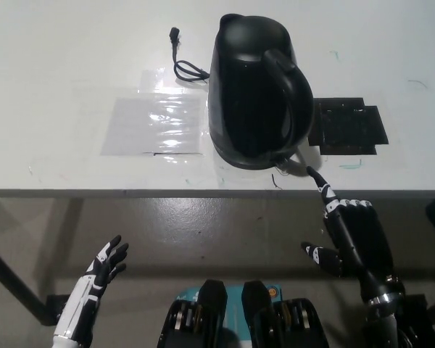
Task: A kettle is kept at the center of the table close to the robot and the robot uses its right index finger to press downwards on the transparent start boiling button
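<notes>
At the middle of the white desk [72, 58], close to its near edge, stands the black kettle [257, 90], its handle arching toward the robot and its spout pointing away. The start button at the foot of the handle [291, 161] is small and hard to make out. Behind the kettle a thin black power cord [181, 61] curls across the desk, ending in a plug. To the kettle's left lies a clear plastic sheet [156, 123], flat on the surface; to its right lies a flat black mat [348, 127], touching or just beside the kettle's base.

The black right hand [344, 228] is raised in front of the desk edge, holding nothing, with one finger stretched out straight and the others folded back; the tip of that finger sits just below the kettle's base, near the button, though contact cannot be judged. The white left hand [101, 272] rests low at the lower left, well apart from the desk, released with fingers [116, 250] spread.
</notes>
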Available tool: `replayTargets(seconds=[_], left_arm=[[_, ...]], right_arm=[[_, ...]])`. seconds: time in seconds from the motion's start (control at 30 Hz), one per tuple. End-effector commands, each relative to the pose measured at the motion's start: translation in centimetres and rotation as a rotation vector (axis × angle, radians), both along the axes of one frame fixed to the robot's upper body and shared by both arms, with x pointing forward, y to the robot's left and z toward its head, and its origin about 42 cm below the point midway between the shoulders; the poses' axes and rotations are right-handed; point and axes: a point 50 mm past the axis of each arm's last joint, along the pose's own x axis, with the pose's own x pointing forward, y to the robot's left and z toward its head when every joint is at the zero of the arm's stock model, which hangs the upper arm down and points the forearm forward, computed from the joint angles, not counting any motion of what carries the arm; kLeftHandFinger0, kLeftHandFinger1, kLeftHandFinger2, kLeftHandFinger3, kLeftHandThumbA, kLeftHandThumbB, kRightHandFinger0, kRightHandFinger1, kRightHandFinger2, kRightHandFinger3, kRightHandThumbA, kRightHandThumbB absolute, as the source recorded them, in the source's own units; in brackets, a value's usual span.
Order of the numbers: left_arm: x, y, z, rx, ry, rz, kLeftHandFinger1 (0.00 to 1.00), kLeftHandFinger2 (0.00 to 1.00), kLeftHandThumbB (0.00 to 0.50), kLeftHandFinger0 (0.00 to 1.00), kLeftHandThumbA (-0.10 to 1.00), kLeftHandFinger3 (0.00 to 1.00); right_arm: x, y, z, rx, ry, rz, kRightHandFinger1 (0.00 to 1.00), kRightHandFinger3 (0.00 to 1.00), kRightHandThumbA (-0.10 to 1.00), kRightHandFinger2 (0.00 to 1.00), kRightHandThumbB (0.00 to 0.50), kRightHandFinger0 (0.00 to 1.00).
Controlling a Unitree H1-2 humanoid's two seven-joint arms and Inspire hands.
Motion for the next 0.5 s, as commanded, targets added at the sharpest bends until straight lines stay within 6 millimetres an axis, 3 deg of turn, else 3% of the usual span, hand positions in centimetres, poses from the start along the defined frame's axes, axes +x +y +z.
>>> replayTargets(seconds=[0.0,0.1,0.23,0.3,0.47], left_arm=[[0.3,0.1,1.3,0.006,-0.067,-0.037,1.00,1.00,0.339,1.00,1.00,1.00],[0.4,0.1,1.4,0.017,-0.061,-0.028,1.00,1.00,0.362,1.00,1.00,1.00],[0.4,0.1,1.4,0.009,-0.070,-0.036,1.00,1.00,0.344,1.00,1.00,1.00],[0.5,0.1,1.4,0.022,-0.069,-0.034,1.00,1.00,0.372,1.00,1.00,1.00],[0.5,0.1,1.5,0.026,-0.069,-0.035,1.00,1.00,0.356,1.00,1.00,1.00]], right_arm=[[1.3,0.2,1.3,-0.005,-0.060,-0.004,0.00,1.00,0.98,0.00,0.219,0.00],[2.0,0.5,1.4,-0.011,-0.048,-0.006,0.00,1.00,0.98,0.00,0.224,0.00],[2.4,0.8,1.6,-0.008,-0.054,-0.001,0.00,1.00,0.98,0.00,0.229,0.00],[2.5,1.0,1.9,-0.010,-0.053,0.002,0.00,1.00,0.96,0.00,0.222,0.00],[2.9,1.4,2.3,-0.015,-0.060,0.013,0.00,1.00,0.96,0.00,0.213,0.00]])
